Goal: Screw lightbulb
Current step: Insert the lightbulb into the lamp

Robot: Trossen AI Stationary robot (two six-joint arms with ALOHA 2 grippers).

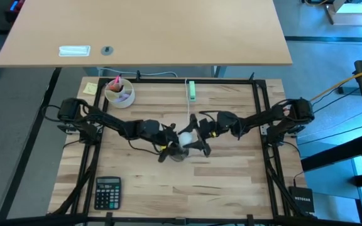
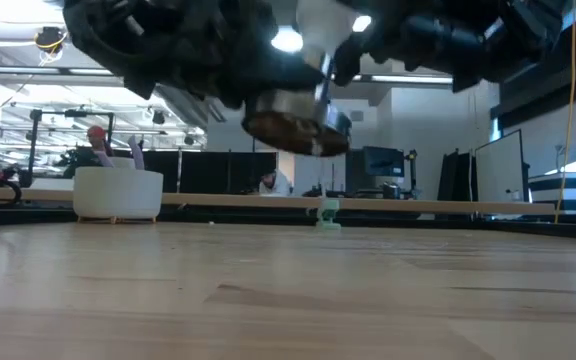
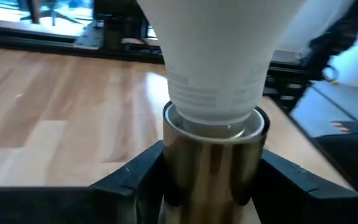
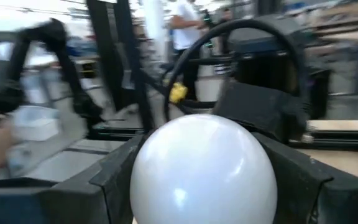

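High view, cup (image 1: 119, 91), calculator (image 1: 107, 192) well apart, both tools (image 1: 180, 147) (image 1: 193, 139) pinching lightbulb (image 1: 186, 136)

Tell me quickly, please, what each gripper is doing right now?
Left gripper: shut on the metal socket.
Right gripper: shut on the lightbulb.

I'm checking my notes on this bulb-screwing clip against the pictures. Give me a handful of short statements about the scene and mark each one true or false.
1. The right gripper holds the lightbulb by its round head. True.
2. The left gripper grips the metal socket that the bulb's narrow end enters. True.
3. The socket rests on the table. False: in the low view it hangs clear above the wood.
4. The calculator lies at the table's far edge by the white cup. False: it lies at the near edge, the cup at the far edge.
5. Both arms meet over the table's middle. True.
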